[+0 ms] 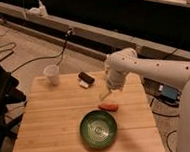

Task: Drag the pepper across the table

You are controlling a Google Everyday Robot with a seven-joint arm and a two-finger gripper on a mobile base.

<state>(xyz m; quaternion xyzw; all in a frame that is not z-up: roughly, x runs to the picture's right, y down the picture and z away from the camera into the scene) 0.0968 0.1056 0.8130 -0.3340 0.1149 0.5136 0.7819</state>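
The pepper (pixel 109 107) is a small slim red-orange piece lying on the light wooden table (pixel 47 125), just above the rim of the green bowl. My gripper (pixel 106 94) hangs from the white arm (pixel 138 69) that reaches in from the right. It sits above and slightly left of the pepper, well above the tabletop. It does not touch the pepper.
A green bowl (pixel 98 129) stands at the table's front centre. A white cup (pixel 52 74) is at the back left and a black-and-white block (pixel 85 79) at the back centre. Cables lie on the floor behind; a dark chair (pixel 0 99) is at left.
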